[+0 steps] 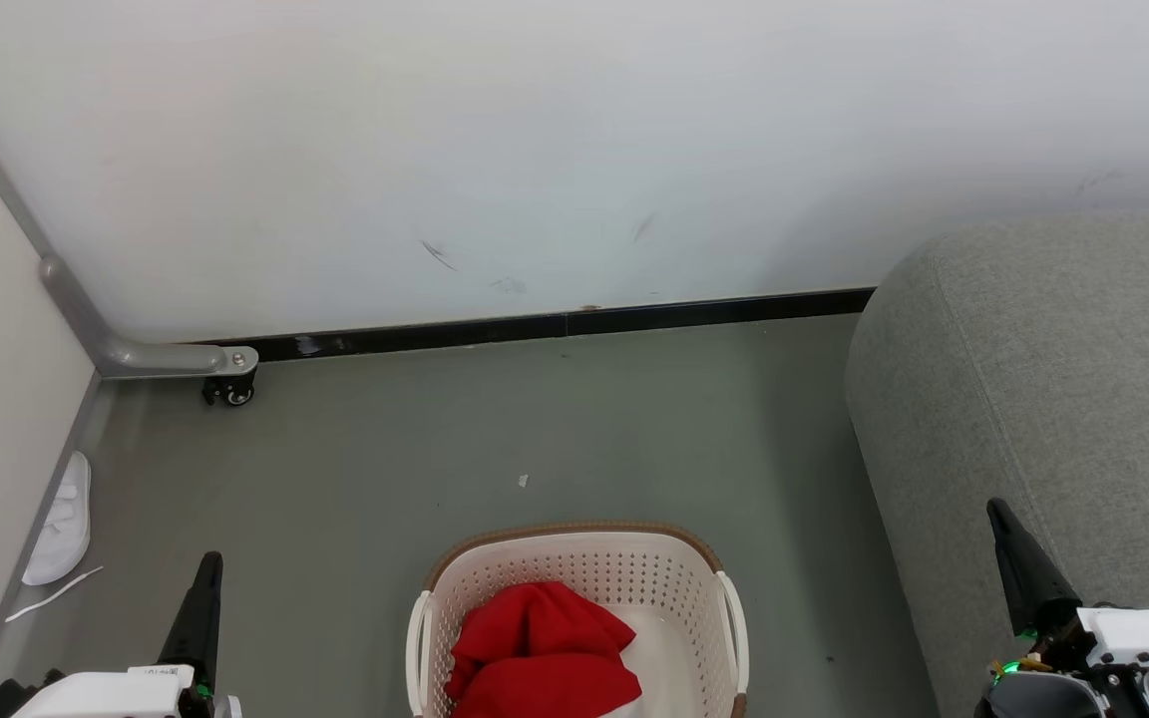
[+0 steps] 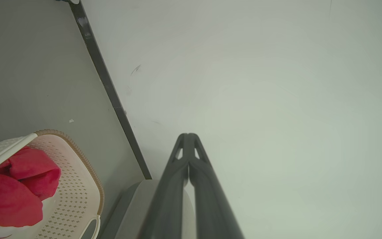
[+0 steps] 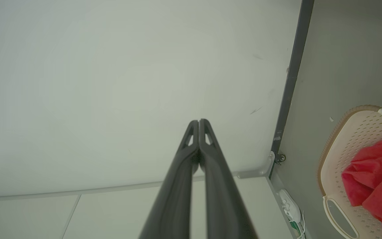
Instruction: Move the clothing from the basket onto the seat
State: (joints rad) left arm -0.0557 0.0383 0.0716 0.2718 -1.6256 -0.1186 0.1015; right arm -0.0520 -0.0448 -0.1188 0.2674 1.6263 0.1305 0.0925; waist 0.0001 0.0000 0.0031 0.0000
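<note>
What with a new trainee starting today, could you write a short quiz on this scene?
1. True or false: the clothing lies in the basket.
2. The sofa stands to which side of the basket, as the robot sees it? A) left B) right C) behind it
3. Fill in: the left tool and the right tool are both ____ (open or shut).

Key: 1 true; 2 B; 3 shut.
</note>
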